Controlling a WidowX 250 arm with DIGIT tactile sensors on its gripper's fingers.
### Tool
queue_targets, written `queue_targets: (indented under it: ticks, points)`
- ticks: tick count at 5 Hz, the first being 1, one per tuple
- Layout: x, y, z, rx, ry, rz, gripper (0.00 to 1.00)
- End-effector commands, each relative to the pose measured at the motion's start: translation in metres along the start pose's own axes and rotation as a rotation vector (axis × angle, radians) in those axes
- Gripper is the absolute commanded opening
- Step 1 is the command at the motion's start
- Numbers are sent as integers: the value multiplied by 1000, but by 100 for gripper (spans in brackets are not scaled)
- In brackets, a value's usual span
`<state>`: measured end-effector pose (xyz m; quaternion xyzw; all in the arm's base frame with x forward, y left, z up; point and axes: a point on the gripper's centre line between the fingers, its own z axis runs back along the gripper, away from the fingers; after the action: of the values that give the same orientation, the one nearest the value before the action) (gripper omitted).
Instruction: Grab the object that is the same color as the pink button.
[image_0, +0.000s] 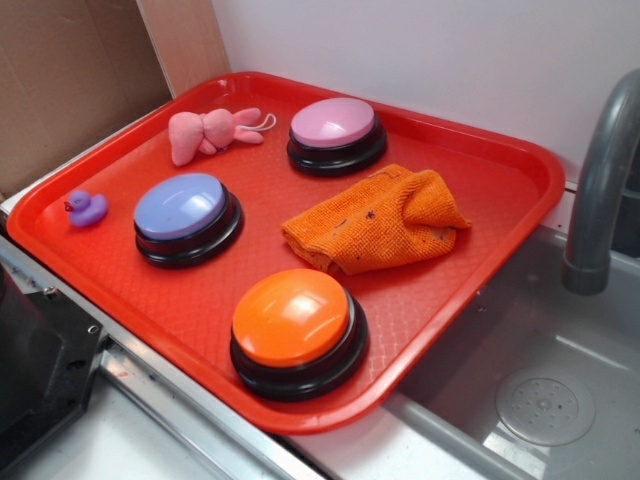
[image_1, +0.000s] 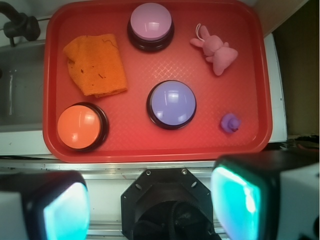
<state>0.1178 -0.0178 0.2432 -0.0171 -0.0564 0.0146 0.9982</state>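
The gripper (image_1: 150, 210) hung with jaws spread and empty above the tray's (image_1: 150, 150) near edge, while the pink plush toy (image_1: 216, 51) lay at the far right corner, beside the pink button (image_1: 150, 21), long axis diagonal.

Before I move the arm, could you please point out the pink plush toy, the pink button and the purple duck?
pink plush toy (image_0: 207, 131): exterior view, middle of its body.
pink button (image_0: 334, 121): exterior view, top of its dome.
purple duck (image_1: 230, 122): wrist view, its body.

Orange cloth (image_0: 375, 220), purple duck (image_0: 87, 207)
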Motion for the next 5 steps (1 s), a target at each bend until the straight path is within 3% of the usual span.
queue_targets:
  ticks: [1,2,4,5]
  points:
    - [0,0,0,0,0,0,100]
    - [34,2,5,44,3,35,100]
    - [97,24,-20,48,70,62,100]
    - [119,36,-40,99,95,-56,100]
